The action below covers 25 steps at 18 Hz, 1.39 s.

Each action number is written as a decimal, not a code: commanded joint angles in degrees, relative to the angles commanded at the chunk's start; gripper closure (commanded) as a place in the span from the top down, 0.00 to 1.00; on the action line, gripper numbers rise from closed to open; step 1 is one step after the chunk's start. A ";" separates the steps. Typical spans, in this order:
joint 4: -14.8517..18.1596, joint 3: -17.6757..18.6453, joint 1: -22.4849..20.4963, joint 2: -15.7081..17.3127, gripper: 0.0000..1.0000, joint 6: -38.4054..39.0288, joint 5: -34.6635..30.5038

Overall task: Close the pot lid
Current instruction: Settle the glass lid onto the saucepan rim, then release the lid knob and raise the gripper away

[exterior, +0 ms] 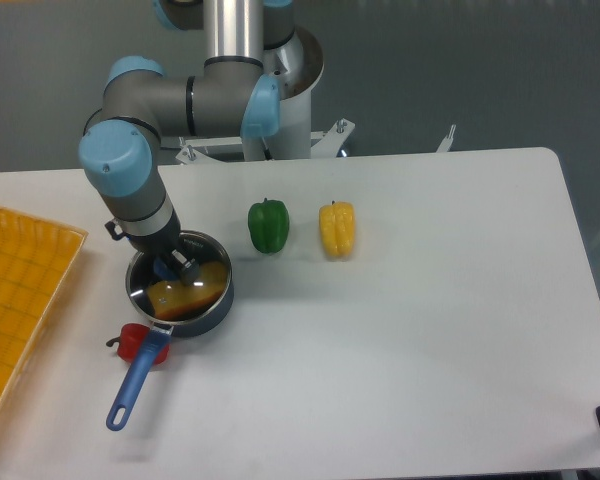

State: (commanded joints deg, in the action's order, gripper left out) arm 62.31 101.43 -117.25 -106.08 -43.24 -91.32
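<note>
White table (400,330), grey wall (460,60)

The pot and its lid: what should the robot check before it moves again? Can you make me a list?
1. Lid sits over the pot: ok, its metal rim lines up with the pot's rim.
2. Tool is at the lid's knob: ok, it is right above the middle.
3. Tool open or shut on the knob: cannot tell, the arm hides it.
4. Lid lies flat all round: cannot tell from this view.
5. Blue handle is free: ok, but the red pepper touches it.
6. Green pepper and yellow pepper stand clear of the pot: ok.
</note>
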 joint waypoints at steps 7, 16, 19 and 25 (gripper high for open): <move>0.09 -0.26 -0.09 -0.18 0.78 -0.09 0.00; 2.28 -2.19 -0.61 -0.09 1.00 0.09 0.62; 5.17 -4.65 -0.88 0.00 1.00 0.00 0.88; 8.68 -7.64 -3.77 1.14 1.00 -6.12 0.79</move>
State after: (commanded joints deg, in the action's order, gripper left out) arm 71.00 93.78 -121.01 -104.95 -49.37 -90.53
